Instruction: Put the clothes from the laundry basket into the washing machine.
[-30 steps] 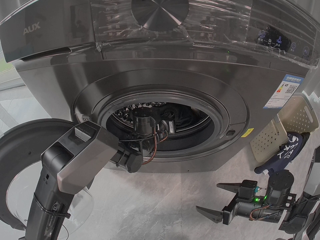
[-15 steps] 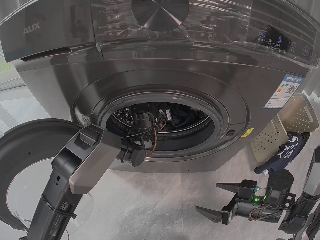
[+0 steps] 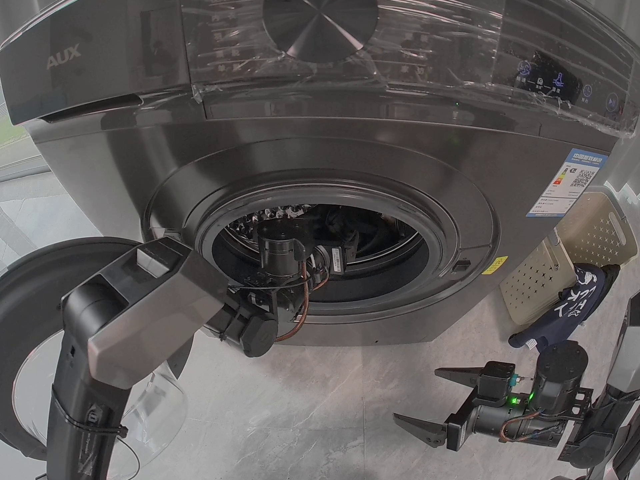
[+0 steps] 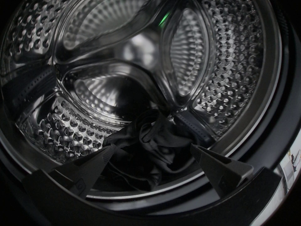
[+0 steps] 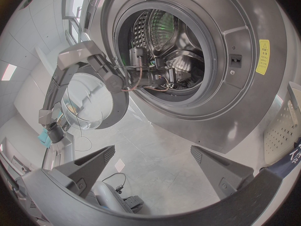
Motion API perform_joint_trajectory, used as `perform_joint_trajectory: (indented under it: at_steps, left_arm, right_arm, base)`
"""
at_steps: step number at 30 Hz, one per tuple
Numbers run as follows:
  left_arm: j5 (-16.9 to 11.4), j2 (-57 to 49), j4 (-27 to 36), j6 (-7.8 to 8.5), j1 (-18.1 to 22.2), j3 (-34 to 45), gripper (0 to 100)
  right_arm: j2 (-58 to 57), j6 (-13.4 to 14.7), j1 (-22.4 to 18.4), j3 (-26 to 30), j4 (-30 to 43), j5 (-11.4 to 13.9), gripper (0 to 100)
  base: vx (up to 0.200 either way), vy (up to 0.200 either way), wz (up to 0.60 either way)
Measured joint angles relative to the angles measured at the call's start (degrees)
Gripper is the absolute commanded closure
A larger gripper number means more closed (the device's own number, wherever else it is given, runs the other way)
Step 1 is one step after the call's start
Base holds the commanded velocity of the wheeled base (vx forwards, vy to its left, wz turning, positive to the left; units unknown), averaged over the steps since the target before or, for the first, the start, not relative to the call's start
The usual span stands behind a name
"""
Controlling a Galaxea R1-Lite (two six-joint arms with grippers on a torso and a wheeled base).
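I saw the left end effector (image 4: 152,147) released at the washing machine (image 3: 400,148) mouth, dark garment (image 4: 147,132) inside; right end effector (image 3: 415,395) released too.

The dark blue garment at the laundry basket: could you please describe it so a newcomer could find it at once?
Start at the big grey washing machine; by its lower right corner stands a beige perforated laundry basket. A dark blue garment hangs over the basket's edge. Its white print sets it apart from the plain dark clothes inside the drum.
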Motion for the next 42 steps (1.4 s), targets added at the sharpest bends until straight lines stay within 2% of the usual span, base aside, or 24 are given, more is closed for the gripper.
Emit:
perform_joint_trajectory:
  at_steps: [5, 9, 14, 21, 28, 34, 37, 42]
  left_arm:
    - [-0.5, -5.8, -3.7, 1.52, -1.6, 8.4, 0]
    - [-2.1, -9.2, -5.5, 2.05, -3.3, 14.7, 0]
    - [-5.2, -11.3, -8.8, 2.24, -5.7, 22.8, 0]
    - [-9.1, -13.1, -18.6, 2.4, -8.7, 36.6, 0]
    - [-12.5, -20.2, -23.6, 2.4, -11.0, 50.9, 0]
    - [-13.0, -29.9, -26.2, 2.38, -12.3, 60.5, 0]
    - [-11.6, -35.0, -26.9, 2.38, -12.5, 64.6, 0]
    - [-8.5, -41.9, -27.5, 2.4, -12.8, 70.4, 0]
  right_arm:
    - [-0.1, 0.0, 0.1, 0.0, 0.0, -0.4, 0]
    - [-0.3, 0.0, 0.0, 0.0, 0.0, -0.5, 0]
    - [-0.5, 0.0, -0.1, 0.0, 0.1, -0.6, 0]
    - [-1.7, 0.0, -0.5, 0.0, 0.1, -0.7, 0]
    - [-6.5, 0.0, -3.0, 0.0, 0.7, -1.0, 0]
    - [-11.3, 0.4, -9.4, 0.0, 2.5, -5.4, 0]
    - [-15.1, 1.0, -12.2, 0.0, 5.0, -7.2, 0]
    - [-23.7, 1.4, -14.2, 0.0, 14.7, -10.7, 0]
  base:
    - [0.0, 0.0, 0.0]
    - [0.0, 0.0, 0.0]
    - [0.0, 0.0, 0.0]
    - [0.0, 0.0, 0.0]
    - [0.0, 0.0, 0.0]
    - [-0.067, 0.0, 0.0]
    - [-0.2, 0.0, 0.0]
    - [0.0, 0.0, 0.0]
